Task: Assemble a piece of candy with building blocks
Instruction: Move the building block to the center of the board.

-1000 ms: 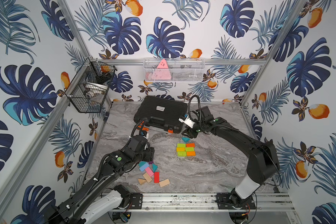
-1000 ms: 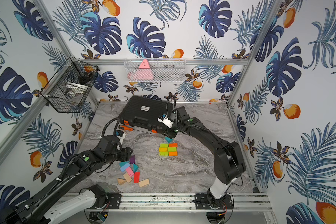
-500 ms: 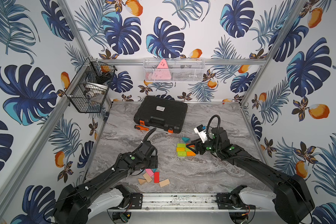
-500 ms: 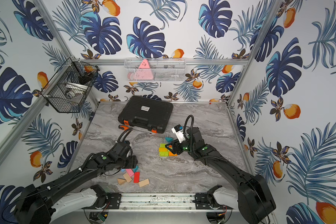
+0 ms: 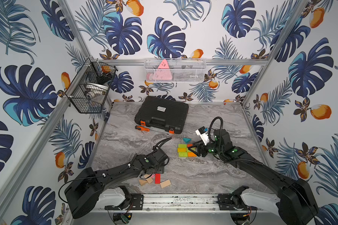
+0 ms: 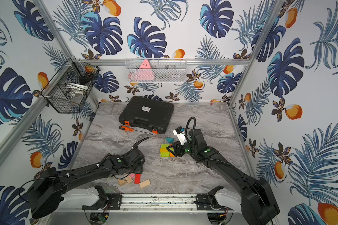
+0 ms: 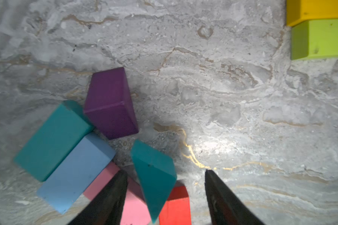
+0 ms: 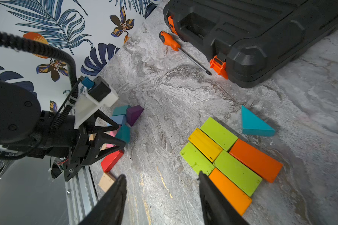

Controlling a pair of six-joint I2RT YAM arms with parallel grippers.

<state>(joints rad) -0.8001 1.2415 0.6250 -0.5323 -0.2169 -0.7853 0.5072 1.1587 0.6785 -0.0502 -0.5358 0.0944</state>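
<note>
Grey marbled tabletop [image 5: 203,175] bearing building blocks [image 5: 182,150], inside blue-leaf wallpapered walls [image 5: 203,29]

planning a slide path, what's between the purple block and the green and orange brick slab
Only bare marble table separates the purple block from the brick slab, clearest in the right wrist view; the left wrist view agrees.

Blocks [image 8: 237,173] – matt painted wood, some bare; tabletop [image 8: 183,93] smooth, marble-look; case [image 8: 261,29] – matt black ribbed plastic.

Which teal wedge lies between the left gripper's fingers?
The darker wedge, beside the pink block; the lighter wedge lies apart, near the green blocks.
</note>
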